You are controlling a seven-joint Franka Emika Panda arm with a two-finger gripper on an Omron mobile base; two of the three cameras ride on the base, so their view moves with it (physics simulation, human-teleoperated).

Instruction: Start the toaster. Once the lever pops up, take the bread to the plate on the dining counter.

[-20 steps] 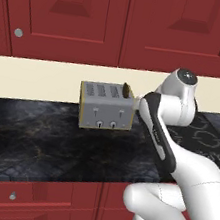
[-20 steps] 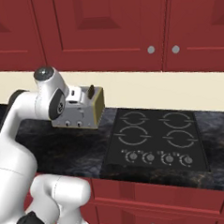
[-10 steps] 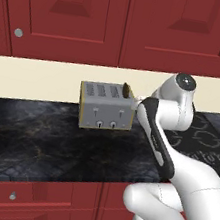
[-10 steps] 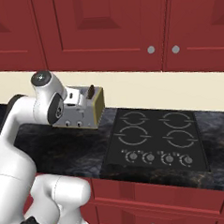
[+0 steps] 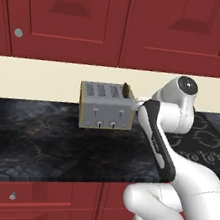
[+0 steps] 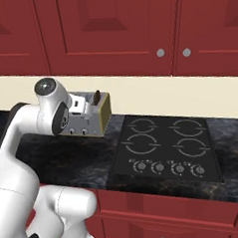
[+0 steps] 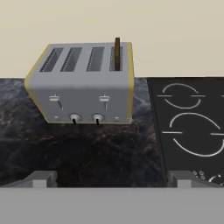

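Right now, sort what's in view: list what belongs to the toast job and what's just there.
Job:
- toaster, on the black worktop
- lever, its right-hand front tab, at the top of its slot
- bread, upright in the rightmost slot
- gripper, open, back from the toaster

Just there:
- stove top, right of the toaster
- red cabinets above
- left-hand tab

toaster beside cooktop — bread poking up

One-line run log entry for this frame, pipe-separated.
phase: approach | fingers: open, empty | bread: upright in toaster right slot | lever: up, untouched
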